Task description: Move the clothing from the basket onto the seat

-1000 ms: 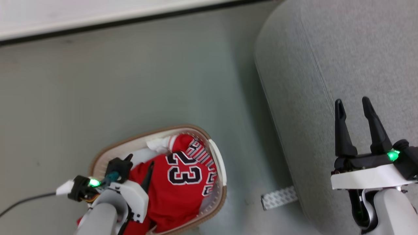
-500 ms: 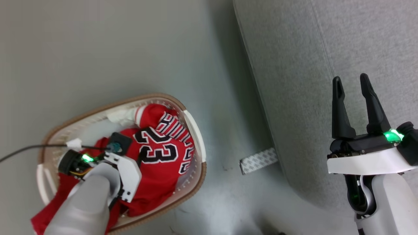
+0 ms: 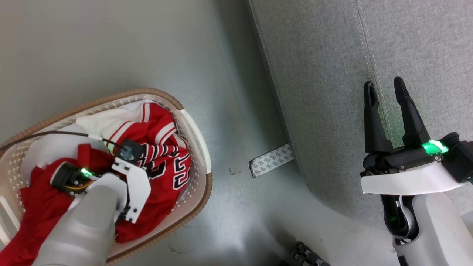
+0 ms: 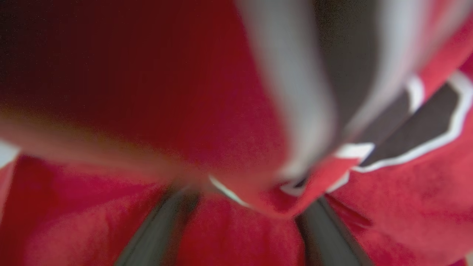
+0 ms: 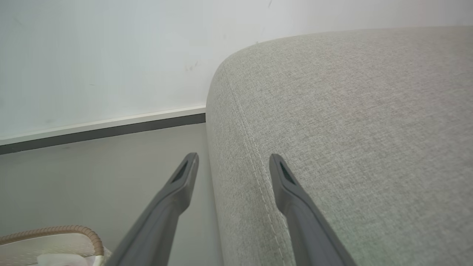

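Note:
The red clothing, with black-and-white numerals and striped trim, lies heaped in the cream basket on the floor at the lower left. My left arm reaches down into that heap, its wrist covering the fingers in the head view. In the left wrist view the left gripper is open, its two dark fingers spread wide and pushed into the red cloth, a fold bulging between them. My right gripper hangs open and empty over the grey seat, near its stitched seam. The right wrist view shows the right gripper above the seat's rounded edge.
A strip of patterned tape lies on the grey floor between basket and seat. A black cable runs across the basket to my left wrist. A white wall with a dark skirting stands beyond. The basket rim shows at lower left.
The head camera has swung, shifting the whole picture. My left gripper has sunk deeper into the heap, and the cloth is more rumpled, the numerals now partly folded under. The right gripper stays open.

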You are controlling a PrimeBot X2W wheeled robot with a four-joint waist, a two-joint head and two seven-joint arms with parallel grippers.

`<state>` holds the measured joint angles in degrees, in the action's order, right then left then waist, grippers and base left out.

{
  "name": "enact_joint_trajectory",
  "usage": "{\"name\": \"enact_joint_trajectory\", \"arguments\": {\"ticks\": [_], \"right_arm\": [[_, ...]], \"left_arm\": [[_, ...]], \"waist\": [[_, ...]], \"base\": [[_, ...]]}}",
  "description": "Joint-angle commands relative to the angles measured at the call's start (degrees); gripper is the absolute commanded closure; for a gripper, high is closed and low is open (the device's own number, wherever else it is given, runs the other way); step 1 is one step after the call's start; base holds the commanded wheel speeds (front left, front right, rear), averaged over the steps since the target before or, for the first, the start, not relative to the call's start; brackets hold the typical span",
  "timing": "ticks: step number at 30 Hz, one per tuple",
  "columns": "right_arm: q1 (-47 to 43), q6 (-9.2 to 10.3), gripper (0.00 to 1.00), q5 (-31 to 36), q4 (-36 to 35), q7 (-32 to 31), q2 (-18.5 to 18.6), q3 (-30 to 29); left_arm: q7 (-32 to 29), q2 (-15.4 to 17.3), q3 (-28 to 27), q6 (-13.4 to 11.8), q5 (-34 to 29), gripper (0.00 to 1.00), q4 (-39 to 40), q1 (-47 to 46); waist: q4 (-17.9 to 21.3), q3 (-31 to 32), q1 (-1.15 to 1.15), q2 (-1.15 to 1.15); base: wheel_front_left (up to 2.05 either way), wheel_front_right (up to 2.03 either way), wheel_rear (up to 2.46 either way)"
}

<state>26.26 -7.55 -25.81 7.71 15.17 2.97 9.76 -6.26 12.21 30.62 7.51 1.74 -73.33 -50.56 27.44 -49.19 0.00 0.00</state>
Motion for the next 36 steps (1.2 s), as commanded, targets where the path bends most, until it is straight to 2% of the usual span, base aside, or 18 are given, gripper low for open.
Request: {"name": "enact_joint_trajectory", "arguments": {"ticks": [1,3,4,5,6,11,15,27,36], "right_arm": [[0.88,0.12,0.00,-0.54,-0.02,-0.04,-0.13,0.08],[0.97,0.12,0.00,-0.72,0.29,-0.04,-0.13,0.06],[1.06,0.12,0.00,-0.72,0.42,-0.04,-0.13,0.02],[1.19,0.12,0.00,-0.67,0.51,-0.04,-0.13,-0.03],[1.30,0.12,0.00,-0.61,0.55,-0.04,-0.13,-0.07],[1.40,0.12,0.00,0.32,0.67,-0.04,-0.12,-0.30],[0.81,0.12,0.00,1.92,1.25,-0.04,-0.09,-1.04],[-3.73,0.12,0.00,8.68,4.00,-0.04,0.00,-3.71],[-7.54,0.12,0.00,10.82,5.70,-0.04,0.89,-4.37]], "left_arm": [[-1.05,0.94,0.80,-0.08,1.24,0.00,-0.62,0.44],[-1.26,1.02,1.61,-0.09,2.06,0.00,-0.64,0.10],[-1.32,1.04,2.03,-0.09,2.57,0.39,-0.64,-0.02],[-1.06,1.04,2.53,-0.08,2.99,0.60,-0.65,-0.11],[-0.47,0.96,2.96,-0.09,3.49,1.00,-0.60,-0.09],[2.82,0.67,5.10,-0.10,6.11,1.00,0.18,0.22],[5.82,-0.52,6.76,-0.09,8.39,1.00,0.78,1.12],[19.17,-6.11,10.66,-0.09,17.02,1.00,4.84,8.02],[21.44,-6.65,12.15,-0.09,24.02,1.00,14.49,12.66]], "waist": [[0.42,-0.51,0.00,0.00],[0.43,-0.55,0.00,0.00],[0.40,-0.50,0.00,0.00],[0.36,-0.41,0.00,0.00],[0.30,-0.24,0.00,0.00],[-0.51,1.42,0.00,0.00],[-2.04,5.19,0.00,0.00],[-10.46,24.53,0.00,0.00],[-15.99,35.57,0.00,0.00]], "base": [[0.00,0.00,0.00],[0.00,0.00,0.00],[0.00,0.00,0.00],[0.00,0.00,0.00],[0.00,0.00,0.00],[0.00,0.00,0.00],[0.00,0.00,0.00],[0.00,0.00,0.00],[0.00,0.00,0.00]]}}
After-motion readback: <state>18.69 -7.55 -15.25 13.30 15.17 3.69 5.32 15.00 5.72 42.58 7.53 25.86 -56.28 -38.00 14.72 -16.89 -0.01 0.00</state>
